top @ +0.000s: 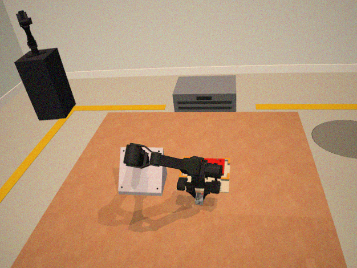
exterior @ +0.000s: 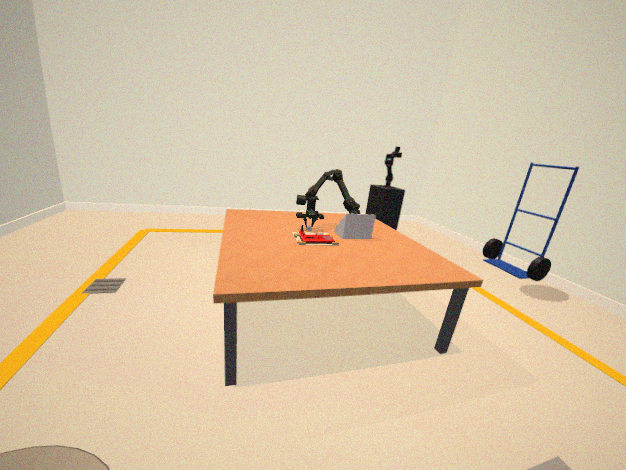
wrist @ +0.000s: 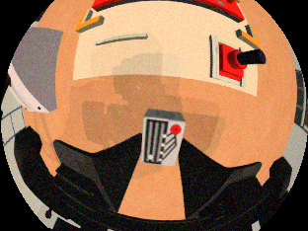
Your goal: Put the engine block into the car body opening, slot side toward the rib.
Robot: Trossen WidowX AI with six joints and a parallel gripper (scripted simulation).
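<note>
Currently, engine block (top: 199,202) (exterior: 309,229) (wrist: 164,138): light grey, dark-slotted, red-dotted; outside car body (top: 214,162) (exterior: 317,238) (wrist: 173,6), just beside cream board (top: 224,186) (exterior: 331,243) (wrist: 128,64)
Gripper (top: 199,196) (exterior: 309,226) (wrist: 161,139): closed on block's sides
Tabletop (top: 259,202) (exterior: 353,268) (wrist: 153,197): orange-brown, shadowed
Room: pale walls, yellow floor lines (top: 121,107) (exterior: 184,231)
Edges: well apart from block
Open room: broad, on side away from board
</note>
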